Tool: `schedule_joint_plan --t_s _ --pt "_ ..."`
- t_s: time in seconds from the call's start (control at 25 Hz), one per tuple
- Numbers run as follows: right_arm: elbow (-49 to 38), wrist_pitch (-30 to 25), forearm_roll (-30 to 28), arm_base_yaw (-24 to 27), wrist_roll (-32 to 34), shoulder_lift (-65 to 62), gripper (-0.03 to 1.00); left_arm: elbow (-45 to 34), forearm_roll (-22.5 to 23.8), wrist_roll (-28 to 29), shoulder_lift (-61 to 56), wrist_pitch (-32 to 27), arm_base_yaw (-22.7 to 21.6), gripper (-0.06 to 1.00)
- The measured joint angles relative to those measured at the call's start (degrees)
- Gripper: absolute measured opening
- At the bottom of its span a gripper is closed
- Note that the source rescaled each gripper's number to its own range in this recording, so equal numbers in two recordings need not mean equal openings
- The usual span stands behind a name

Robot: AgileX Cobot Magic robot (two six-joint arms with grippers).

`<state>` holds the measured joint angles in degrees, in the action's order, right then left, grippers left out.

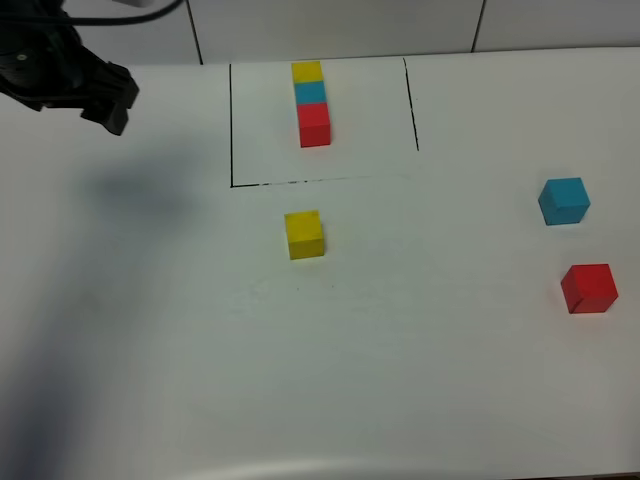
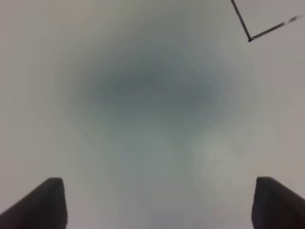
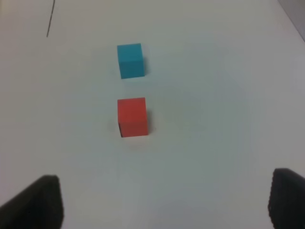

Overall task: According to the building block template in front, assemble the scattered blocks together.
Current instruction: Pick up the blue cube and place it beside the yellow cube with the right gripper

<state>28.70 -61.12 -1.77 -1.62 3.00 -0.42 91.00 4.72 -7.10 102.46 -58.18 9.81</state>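
The building block template (image 1: 312,100) is a row of joined cubes, yellow, cyan-blue and red, inside a thin black outline (image 1: 232,130) at the table's far middle. Just in front of the outline sits the loose yellow block (image 1: 304,234). The loose cyan-blue block (image 1: 564,200) (image 3: 130,60) and red block (image 1: 588,288) (image 3: 132,117) lie apart at the right. My left gripper (image 1: 110,100) (image 2: 159,205) hovers over bare table at the far left, open and empty. My right gripper (image 3: 162,200) is open, short of the red block, and is outside the exterior view.
A corner of the black outline (image 2: 249,39) shows in the left wrist view. The white table (image 1: 150,350) carries the left arm's shadow on its left half. Its far edge meets a tiled wall (image 1: 330,25).
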Motion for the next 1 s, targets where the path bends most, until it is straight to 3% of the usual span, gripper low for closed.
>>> schedule_joint_plan --t_s 0.36,0.72,1.0 --pt "0.0 0.0 0.0 0.0 -0.05 0.0 0.75 -20.31 1.1 4.36 -21.56 9.93 -2.5 0.8" --pt "0.0 0.0 0.0 0.0 -0.05 0.0 0.75 -38.87 1.21 10.43 -41.49 12.21 -2.5 0.9" --pt "0.0 0.0 0.0 0.0 -0.05 0.0 0.75 -46.13 1.02 11.52 -56.44 11.79 -1.28 0.91"
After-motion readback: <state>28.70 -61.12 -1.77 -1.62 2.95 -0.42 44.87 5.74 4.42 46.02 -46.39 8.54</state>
